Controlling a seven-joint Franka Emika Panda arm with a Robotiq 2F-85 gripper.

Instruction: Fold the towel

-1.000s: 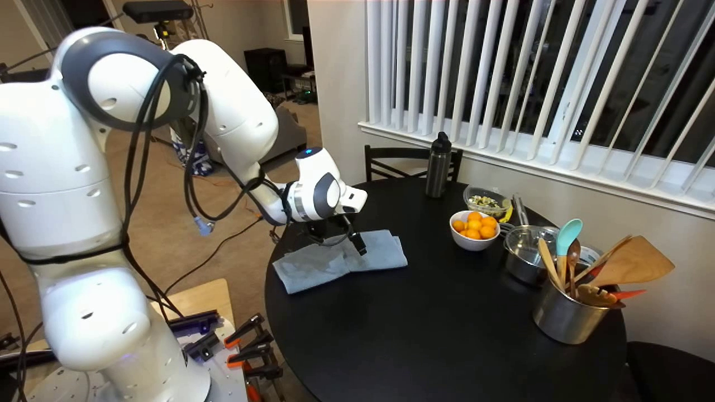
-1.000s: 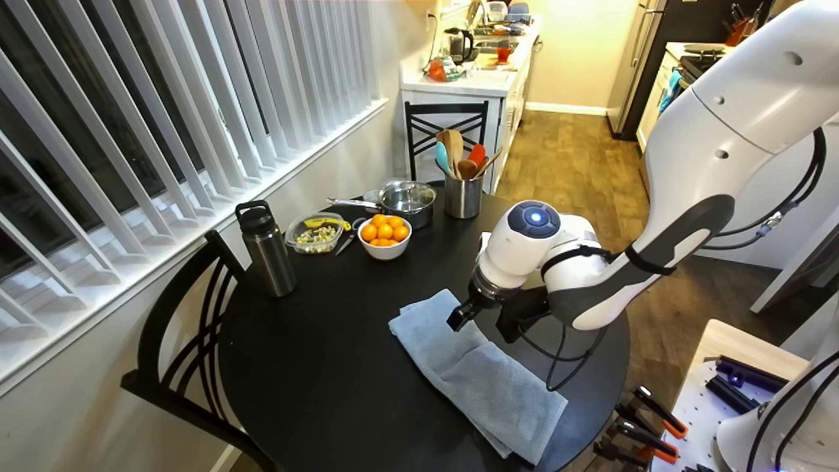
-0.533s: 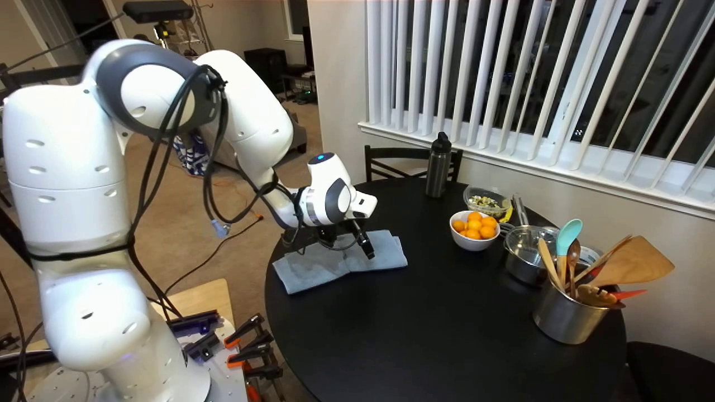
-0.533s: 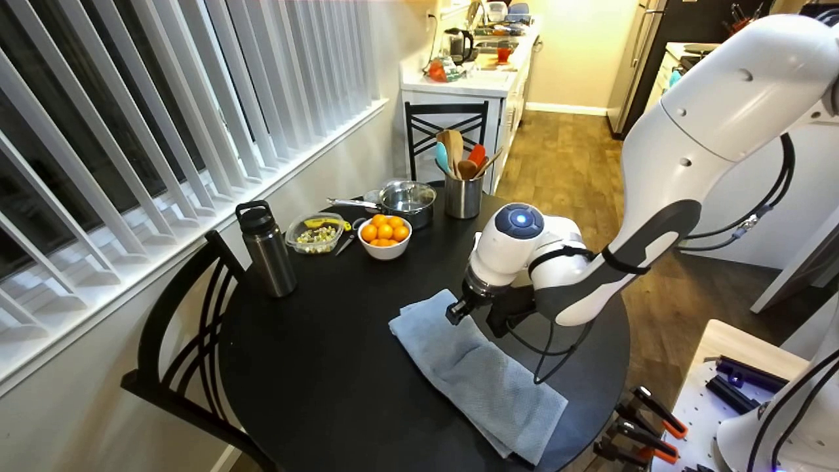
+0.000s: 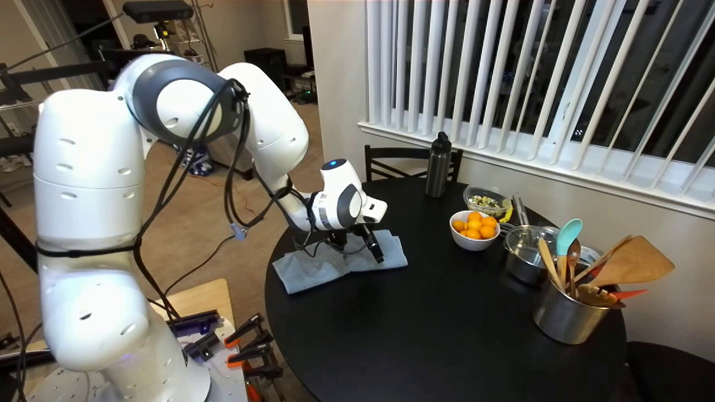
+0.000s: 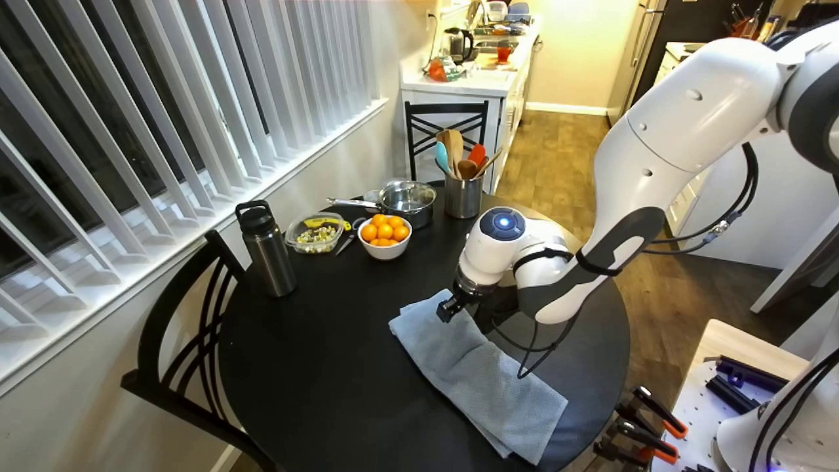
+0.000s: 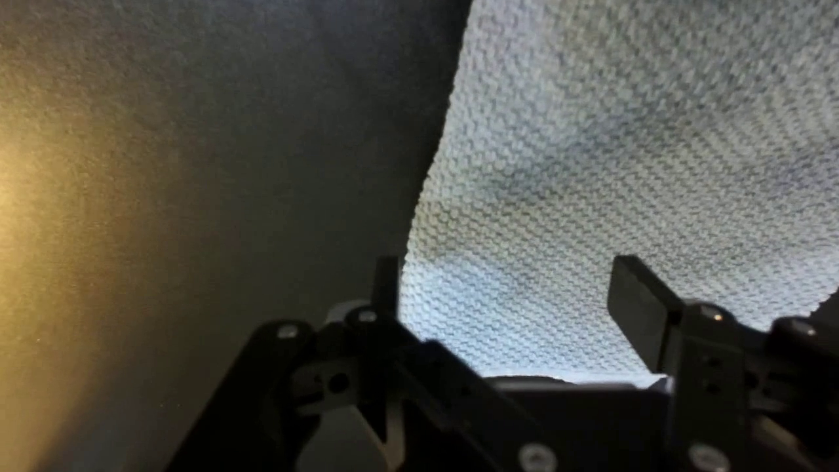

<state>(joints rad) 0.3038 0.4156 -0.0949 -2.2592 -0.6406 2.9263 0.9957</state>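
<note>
The towel [image 5: 310,272] is a grey-blue cloth lying in a long folded strip on the dark table, with a crease across its middle. In an exterior view the far end of the towel [image 6: 426,318] shows stacked layers. Over that end hangs my gripper [image 6: 447,311], tilted downward; whether its tips touch the cloth I cannot tell. In the wrist view the gripper [image 7: 506,288] is open with its jaws well apart. Woven cloth [image 7: 590,190] fills the gap below them, and the left finger [image 7: 387,282] lies along the cloth's side edge. Nothing is gripped.
A white bowl of oranges [image 5: 473,243], a clear food container [image 6: 318,235], a pot [image 5: 528,272] and a steel utensil holder [image 5: 567,319] stand on the round black table [image 5: 435,335]. A tall bottle [image 5: 438,173] stands near a chair [image 6: 196,341].
The arm has swung so the gripper shifts rightward in one exterior picture and slightly leftward in another, over the towel's far end. The towel lies as before.
</note>
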